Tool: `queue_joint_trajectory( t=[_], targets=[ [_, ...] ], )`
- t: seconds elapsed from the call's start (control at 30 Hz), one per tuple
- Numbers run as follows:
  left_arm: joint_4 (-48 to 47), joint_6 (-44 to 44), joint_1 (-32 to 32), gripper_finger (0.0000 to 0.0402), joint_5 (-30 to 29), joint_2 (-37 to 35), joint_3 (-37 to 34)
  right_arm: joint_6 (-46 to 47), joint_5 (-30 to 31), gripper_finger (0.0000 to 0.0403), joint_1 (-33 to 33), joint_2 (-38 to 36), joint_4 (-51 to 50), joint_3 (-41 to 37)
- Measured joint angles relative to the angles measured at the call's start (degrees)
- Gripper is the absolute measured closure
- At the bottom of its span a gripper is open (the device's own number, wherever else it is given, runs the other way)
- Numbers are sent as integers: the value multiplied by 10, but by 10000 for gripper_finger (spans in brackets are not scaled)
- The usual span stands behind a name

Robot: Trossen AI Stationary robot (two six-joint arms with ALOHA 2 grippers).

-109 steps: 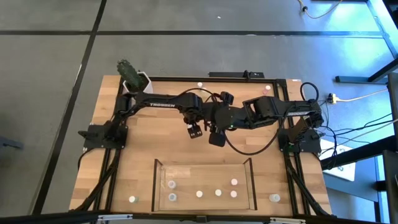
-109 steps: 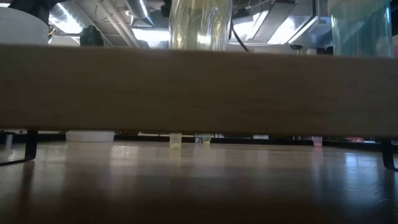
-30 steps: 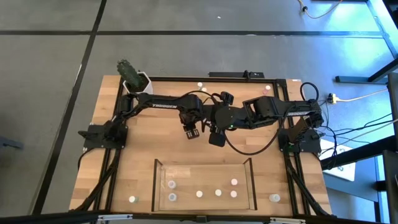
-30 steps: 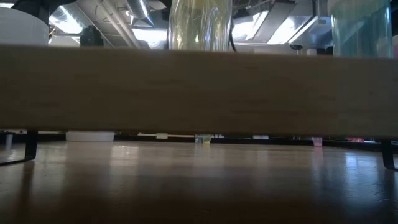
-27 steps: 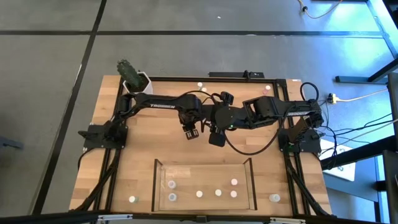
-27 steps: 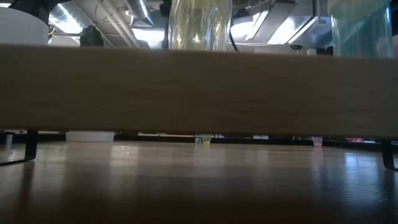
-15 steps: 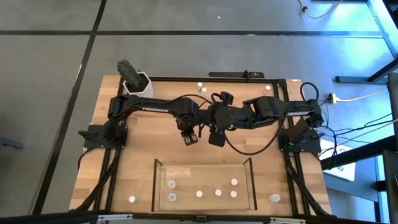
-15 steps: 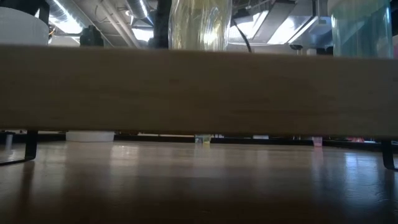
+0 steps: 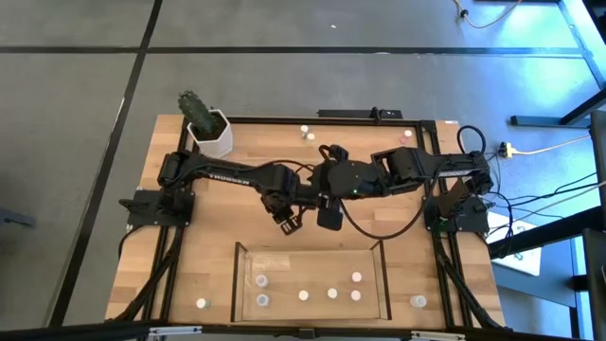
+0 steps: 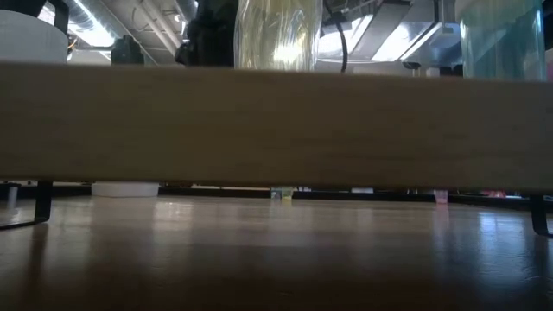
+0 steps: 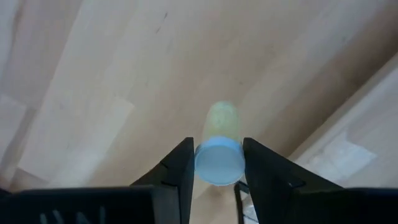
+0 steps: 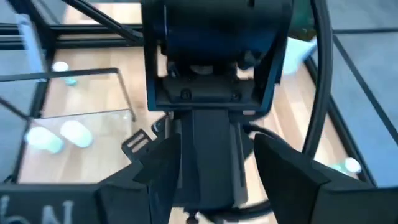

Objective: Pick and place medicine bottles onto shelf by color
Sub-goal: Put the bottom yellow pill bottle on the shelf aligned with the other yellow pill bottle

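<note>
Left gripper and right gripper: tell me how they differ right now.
The left gripper has its fingers shut on a medicine bottle with a pale cap; the right gripper holds nothing and its fingers stand apart. The left arm reaches in from the table's left side, the right arm from the right. Both hang over the table's middle, just short of the shelf.

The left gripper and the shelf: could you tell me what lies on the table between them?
Only bare tabletop lies between the left gripper and the shelf, per the high view.

Grey floor [image 9: 76, 114] crossed by dark lines surrounds the wooden desk [image 9: 161, 242]; cables [image 9: 554, 204] trail at right.
</note>
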Motion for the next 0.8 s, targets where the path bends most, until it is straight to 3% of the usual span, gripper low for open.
queue_joint_trajectory(
  t=[0.23, 0.43, 0.63, 0.8],
  targets=[
    [3, -6, -29, 290, -10, 0, 0, -43, -25, 196, 2, 0, 51, 0],
    [3, 12, -51, 290, -28, 0, 0, -103, -100, 196, 25, 0, 43, 0],
    [2, 39, -74, 290, -35, -18, 0, -94, -146, 196, 60, -6, 43, 0],
    [9, 35, -96, 290, -54, -48, 0, -53, -147, 196, 99, -14, 42, 1]
  ],
)
